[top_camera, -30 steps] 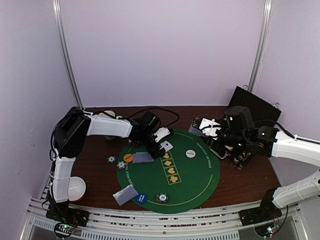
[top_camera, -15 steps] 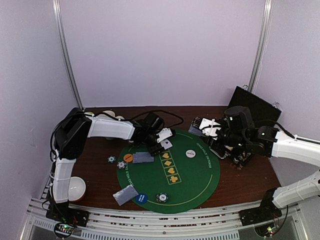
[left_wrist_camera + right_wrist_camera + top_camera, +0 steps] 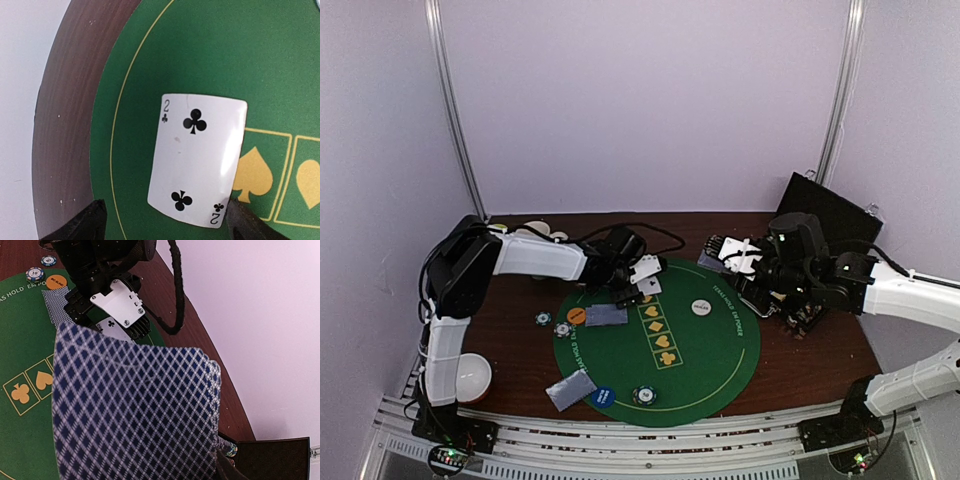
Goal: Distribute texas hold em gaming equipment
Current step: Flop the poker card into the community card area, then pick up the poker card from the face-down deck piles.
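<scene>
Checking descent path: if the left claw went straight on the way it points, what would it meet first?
Most likely the face-up two of clubs on the green mat; it lies centred under the open left claw. Height above it is unclear.

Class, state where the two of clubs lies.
Left wrist view: the two of clubs lies face up on the green mat, beside the spade box, below the open left gripper.

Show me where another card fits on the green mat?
The green mat is bare right of the suit boxes, below the white button. Crowded on the left: orange button, face-down card, two of clubs.
</scene>
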